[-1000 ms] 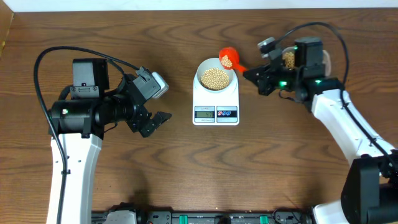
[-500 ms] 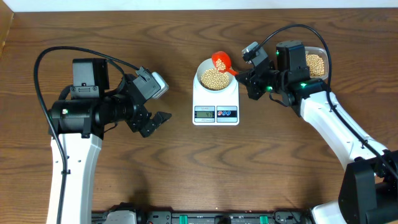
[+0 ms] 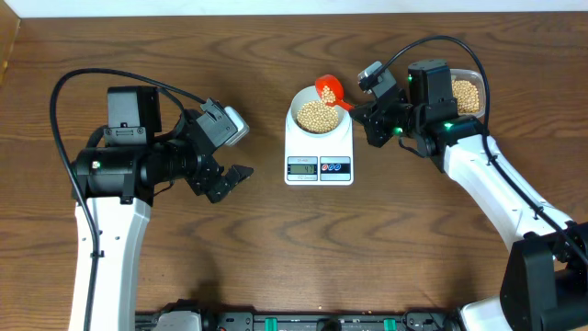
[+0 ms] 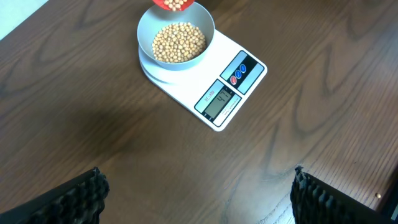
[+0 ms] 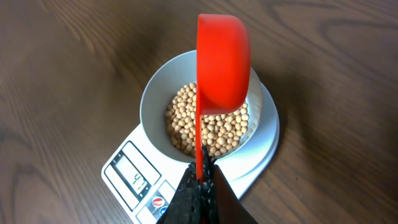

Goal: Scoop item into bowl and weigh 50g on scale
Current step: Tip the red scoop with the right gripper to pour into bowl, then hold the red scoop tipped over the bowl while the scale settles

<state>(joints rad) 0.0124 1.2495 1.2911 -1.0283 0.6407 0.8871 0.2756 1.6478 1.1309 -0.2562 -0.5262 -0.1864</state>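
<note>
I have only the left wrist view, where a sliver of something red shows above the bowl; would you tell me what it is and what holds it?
Observer: It is a red scoop. Its handle is clamped in the right gripper, and it is tipped on its side over the bowl.
Operator: Thank you. Are there beans anywhere besides the bowl?
Observer: Yes, a clear tub behind the right arm holds more beans.
Operator: And where is the left gripper?
Observer: The left gripper hangs open, holding nothing, apart from the scale on the left arm's side.
</note>
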